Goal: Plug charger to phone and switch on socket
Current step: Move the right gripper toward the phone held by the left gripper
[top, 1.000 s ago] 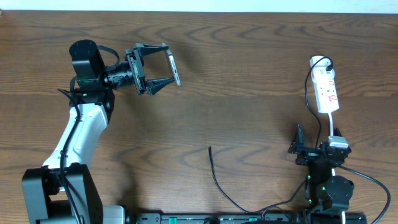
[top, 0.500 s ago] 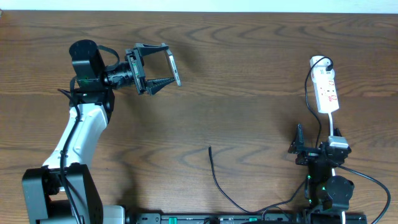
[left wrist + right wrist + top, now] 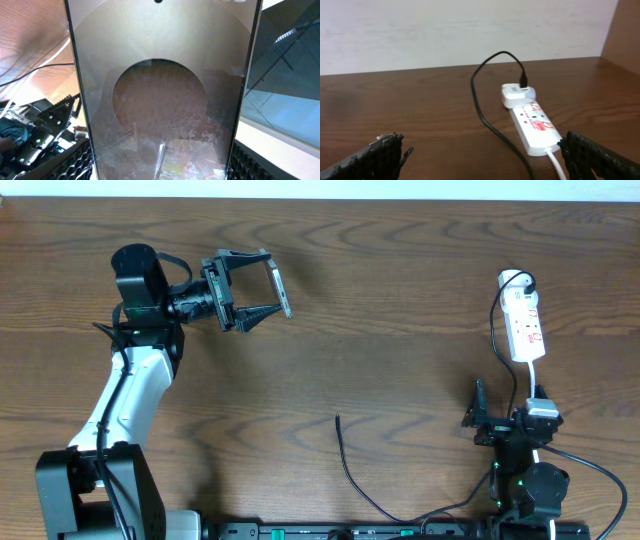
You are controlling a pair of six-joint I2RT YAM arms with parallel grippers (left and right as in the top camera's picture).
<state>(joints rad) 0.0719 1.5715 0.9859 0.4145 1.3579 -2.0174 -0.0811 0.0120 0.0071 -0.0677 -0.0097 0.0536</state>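
My left gripper [image 3: 262, 288] is shut on the phone [image 3: 279, 288], holding it on edge above the table at the upper left. In the left wrist view the phone's glossy face [image 3: 160, 90] fills the frame between the fingers. The charger's black cable [image 3: 352, 470] lies at the lower middle, its plug tip [image 3: 337, 418] loose on the table. The white socket strip [image 3: 525, 325] lies at the right with a white adapter [image 3: 513, 279] at its far end. My right gripper [image 3: 495, 418] is open and empty just below the strip; the strip [image 3: 532, 125] and adapter [image 3: 517, 94] show ahead of it.
The black cable [image 3: 485, 107] loops from the adapter past the strip toward the right arm's base. A white cord [image 3: 556, 162] leaves the strip's near end. A pale wall runs along the table's far edge.
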